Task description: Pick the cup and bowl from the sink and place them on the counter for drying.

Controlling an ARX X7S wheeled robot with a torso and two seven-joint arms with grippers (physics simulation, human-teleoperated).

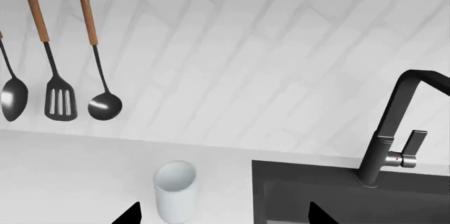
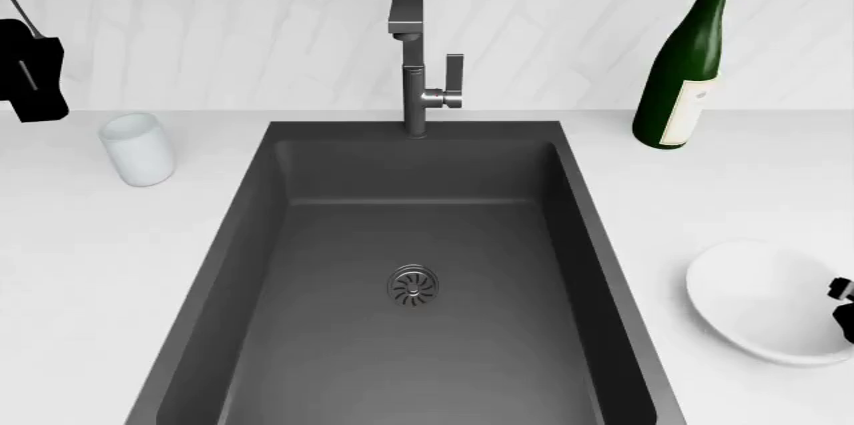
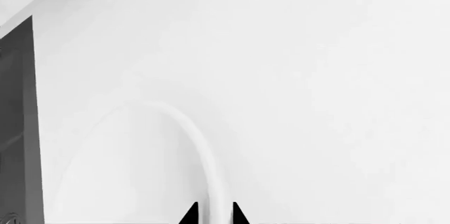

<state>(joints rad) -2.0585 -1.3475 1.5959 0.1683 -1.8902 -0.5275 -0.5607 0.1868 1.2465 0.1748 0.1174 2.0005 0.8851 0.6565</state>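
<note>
Head view: sink point(image 2: 334, 275) holds nothing but its round metal drain point(image 2: 414, 285); faucet point(image 2: 420, 55) stands at the back edge. Cup point(image 2: 138, 149) is upright on the white desk point(image 2: 80, 275) left of the basin, near its back corner, not touching the rim. Bowl point(image 2: 771, 301) sits on the desk right of the basin, just beside the edge. Green wine bottle point(image 2: 690, 55) stands upright behind the bowl, well apart from it. It has a cream label, with no readable text at this resolution.

Left hand point(image 1: 221, 214): left wrist view shows its two fingertips point(image 1: 130, 214) spread wide apart, cup between and ahead of them, no contact. In head view part of that arm shows above and left of the cup.

Right hand point(image 3: 213, 214): right wrist view shows the tips close together straddling the bowl's rim point(image 3: 204, 155), so clamped on the bowl. In head view only a dark bit shows at the bowl's right edge.

Left wrist view also shows a spoon point(image 1: 14, 95), slotted spatula point(image 1: 61, 100) and ladle point(image 1: 104, 105) hanging from a wall rail. No writing visible anywhere.
</note>
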